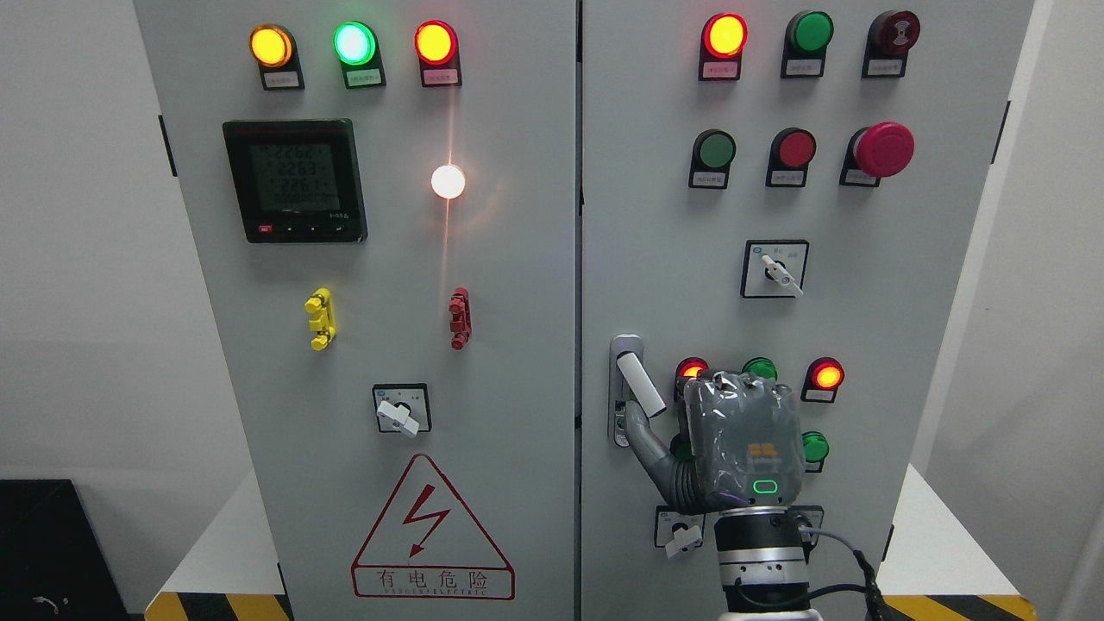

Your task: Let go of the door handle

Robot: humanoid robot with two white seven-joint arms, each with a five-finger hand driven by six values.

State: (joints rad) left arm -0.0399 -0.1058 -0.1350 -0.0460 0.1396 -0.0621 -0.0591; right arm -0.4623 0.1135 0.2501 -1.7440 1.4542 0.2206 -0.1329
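Right robot hand (740, 442), thumb touching door handle (639, 384), cabinet door (862, 328)

I count two grey cabinet doors (362, 362), one white door handle (640, 384), one black digital meter (295, 181), four rotary selector switches (774, 269), one red mushroom button (883, 148), one of my hands (742, 444).

Your right hand (733, 440) raised upright from the bottom edge, back toward you, thumb angled up-left, fingers hidden.
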